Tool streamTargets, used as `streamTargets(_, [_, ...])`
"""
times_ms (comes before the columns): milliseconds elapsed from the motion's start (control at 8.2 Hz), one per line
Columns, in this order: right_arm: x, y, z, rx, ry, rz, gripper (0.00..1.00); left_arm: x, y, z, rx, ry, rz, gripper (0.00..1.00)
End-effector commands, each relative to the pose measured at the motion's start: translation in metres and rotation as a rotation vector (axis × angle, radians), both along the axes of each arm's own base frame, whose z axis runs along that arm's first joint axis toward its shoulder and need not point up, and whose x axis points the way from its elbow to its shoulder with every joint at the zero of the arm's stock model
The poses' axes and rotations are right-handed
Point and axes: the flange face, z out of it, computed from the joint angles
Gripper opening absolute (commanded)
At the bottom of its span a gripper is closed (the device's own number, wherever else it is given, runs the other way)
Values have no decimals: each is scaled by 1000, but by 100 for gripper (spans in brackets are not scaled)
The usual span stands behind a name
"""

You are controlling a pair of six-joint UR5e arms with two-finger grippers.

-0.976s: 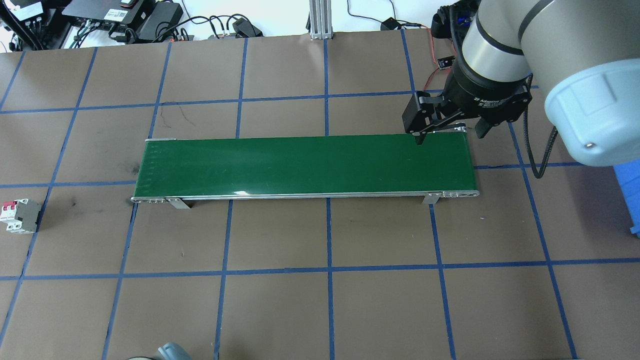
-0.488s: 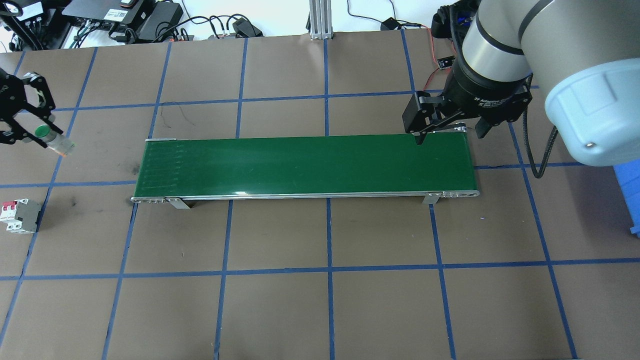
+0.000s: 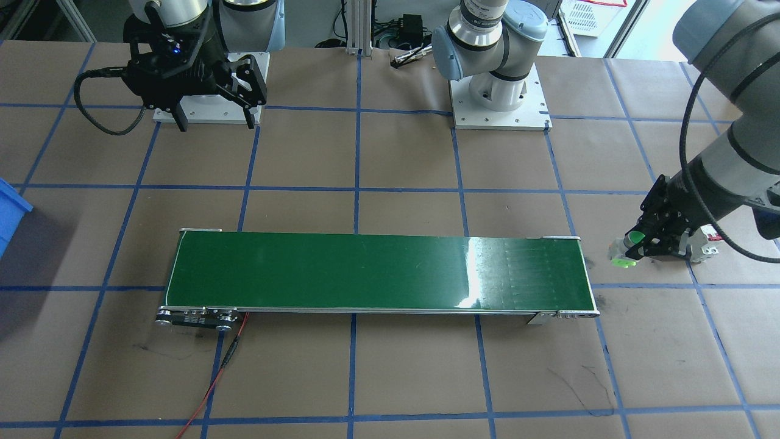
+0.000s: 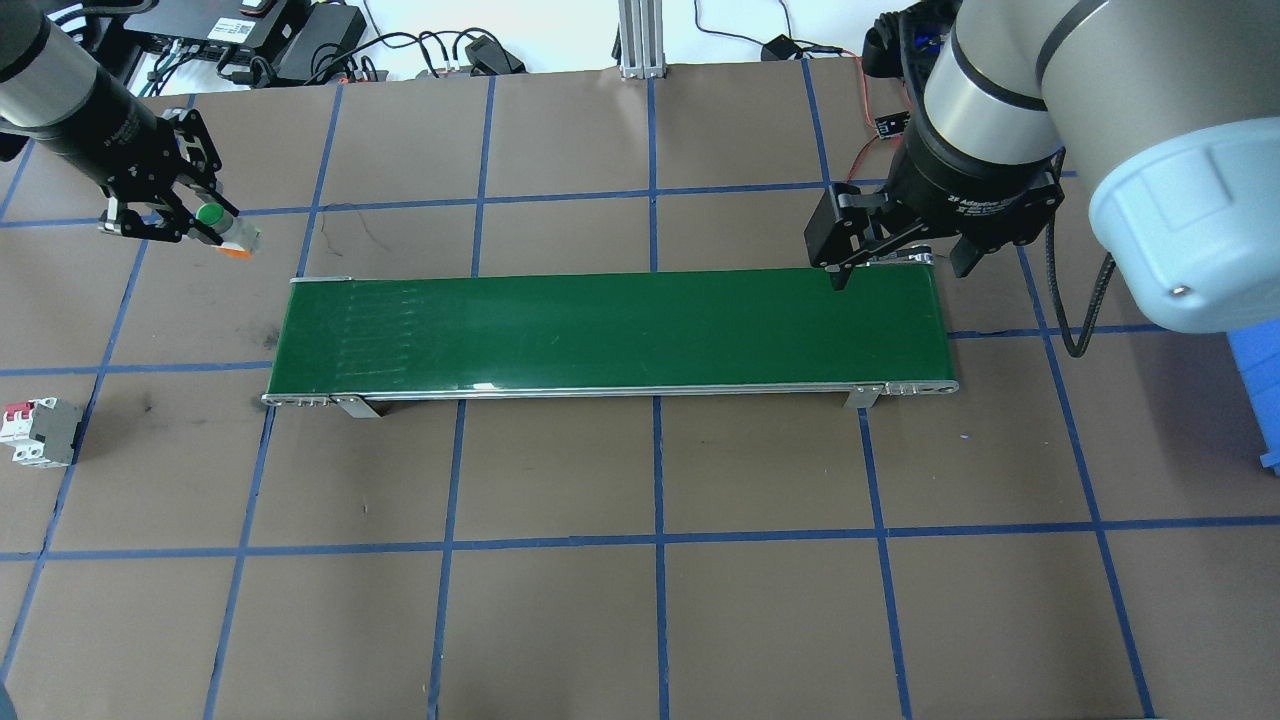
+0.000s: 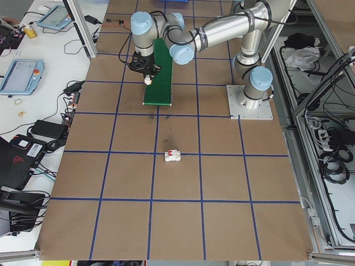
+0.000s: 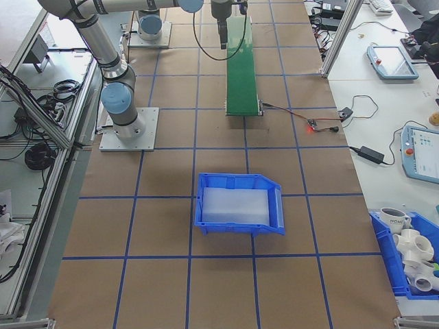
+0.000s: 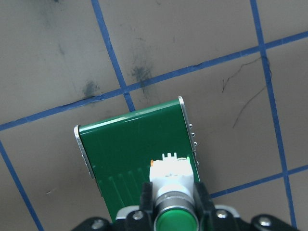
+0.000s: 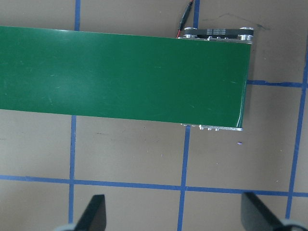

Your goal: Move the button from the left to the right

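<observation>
since half a second ago the left gripper (image 4: 190, 222) has carried the button (image 4: 222, 228) in from the table's left edge toward the left end of the green conveyor belt (image 4: 610, 330); it hangs just short of that end, clamped by its silvery body, green cap up. it looks light, rigid and smooth, so holding the cylinder below the cap seems sound. the right gripper (image 4: 895, 262) waits wide open and empty over the belt's far end.
</observation>
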Motion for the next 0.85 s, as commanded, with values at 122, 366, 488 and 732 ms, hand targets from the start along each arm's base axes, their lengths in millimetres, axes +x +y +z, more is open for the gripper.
streamTargets(122, [0, 0, 0, 1, 0, 0, 100, -32, 2, -72, 113, 32, 116, 0])
streamTargets(366, [0, 0, 0, 1, 0, 0, 100, -41, 1, -89, 61, 22, 140, 0])
streamTargets(488, [1, 0, 0, 1, 0, 2, 100, -43, 5, -98, 77, 28, 143, 0])
streamTargets(732, [0, 1, 0, 0, 0, 0, 100, -47, 9, -112, 76, 34, 161, 0])
